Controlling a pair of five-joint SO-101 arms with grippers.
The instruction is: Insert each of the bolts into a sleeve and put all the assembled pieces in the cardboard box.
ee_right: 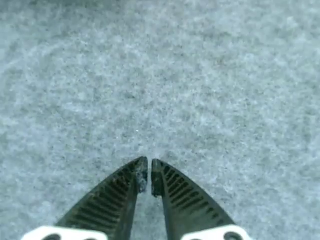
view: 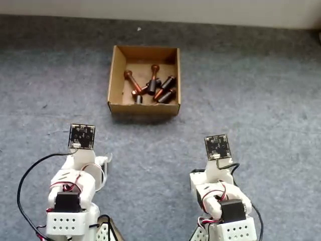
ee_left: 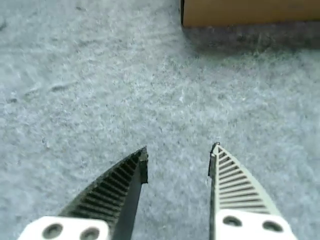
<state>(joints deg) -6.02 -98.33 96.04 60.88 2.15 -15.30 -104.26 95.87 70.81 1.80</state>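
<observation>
Read as a robotics lab or hobby workshop bench. Evidence noted: left arm (view: 72, 188) and right arm (view: 223, 203), small, with white printed-looking shells, mounted side by side. Bare servo blocks, a loose black cable (view: 21, 188) and red wiring, exposed camera boards (view: 82, 136) at the wrists. Surface (view: 261, 90) was covered in grey felt-like carpet. Cardboard box (view: 116, 75) held bolts (view: 155, 70) and sleeves (view: 168, 82). Pale strip (view: 210, 10) ran along the far edge; wall or skirting, could not tell.

High view: overhead, facing down; arms (view: 75, 186) at 6 o'clock, cardboard box (view: 143, 108) at 12. Wrist views: close over carpet (ee_right: 160, 75); left shares box corner.
</observation>
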